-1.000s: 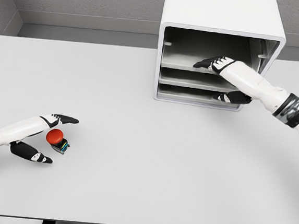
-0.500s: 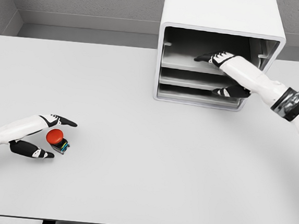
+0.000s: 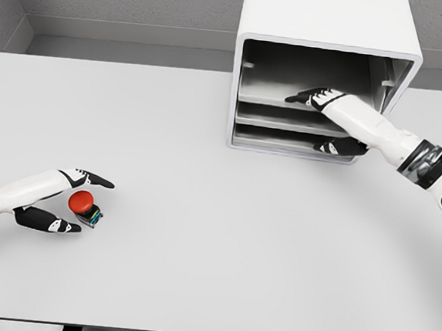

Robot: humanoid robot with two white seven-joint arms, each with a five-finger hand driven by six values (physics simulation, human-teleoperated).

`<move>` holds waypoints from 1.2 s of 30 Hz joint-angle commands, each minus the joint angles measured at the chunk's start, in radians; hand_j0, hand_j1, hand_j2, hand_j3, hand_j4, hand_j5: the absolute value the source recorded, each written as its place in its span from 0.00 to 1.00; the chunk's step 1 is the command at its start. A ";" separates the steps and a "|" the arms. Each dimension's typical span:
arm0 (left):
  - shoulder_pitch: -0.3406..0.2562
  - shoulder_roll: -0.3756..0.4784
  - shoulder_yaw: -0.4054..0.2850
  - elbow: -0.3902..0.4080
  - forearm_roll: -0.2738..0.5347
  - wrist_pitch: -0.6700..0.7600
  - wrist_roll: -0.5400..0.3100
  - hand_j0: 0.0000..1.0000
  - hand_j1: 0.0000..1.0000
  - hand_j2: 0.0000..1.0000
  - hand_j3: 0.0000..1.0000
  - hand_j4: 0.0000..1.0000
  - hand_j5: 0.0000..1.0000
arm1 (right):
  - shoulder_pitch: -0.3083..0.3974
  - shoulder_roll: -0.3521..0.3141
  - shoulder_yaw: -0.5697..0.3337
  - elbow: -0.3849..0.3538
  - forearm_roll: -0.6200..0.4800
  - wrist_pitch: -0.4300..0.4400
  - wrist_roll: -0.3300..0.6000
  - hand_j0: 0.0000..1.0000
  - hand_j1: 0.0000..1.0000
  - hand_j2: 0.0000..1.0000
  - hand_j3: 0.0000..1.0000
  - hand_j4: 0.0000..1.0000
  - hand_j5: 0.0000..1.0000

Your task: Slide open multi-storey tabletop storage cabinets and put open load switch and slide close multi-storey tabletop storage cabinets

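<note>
Cabinet first: you've got one white multi-storey box at the far edge of the table, right of the middle, front open, and you can count three shelf levels inside. Your right hand comes in from the right edge and is stuck into that opening, fingers stretched out flat on the upper shelf and the thumb down by the lowest one, so it straddles the front of the shelves; can't honestly tell if it's pinching anything. One load switch, the red-button thing with a dark base, sits near the left edge, well apart from the cabinet. Your left hand lies around it, index finger just behind it and thumb just in front, loosely spread, not clamped on it.
</note>
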 commanded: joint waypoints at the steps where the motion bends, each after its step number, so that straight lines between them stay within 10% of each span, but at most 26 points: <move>1: 0.000 0.001 0.000 -0.002 0.008 0.002 0.000 0.87 0.87 0.87 0.87 0.87 0.87 | 0.000 0.000 0.004 -0.027 -0.001 -0.006 0.017 0.92 0.92 0.92 0.92 0.92 0.92; 36: 0.002 0.001 0.002 -0.002 0.011 0.002 0.000 0.76 0.76 0.76 0.76 0.76 0.76 | 0.150 -0.111 -0.088 -0.257 -0.018 -0.006 0.028 0.95 0.95 0.95 0.95 0.95 0.95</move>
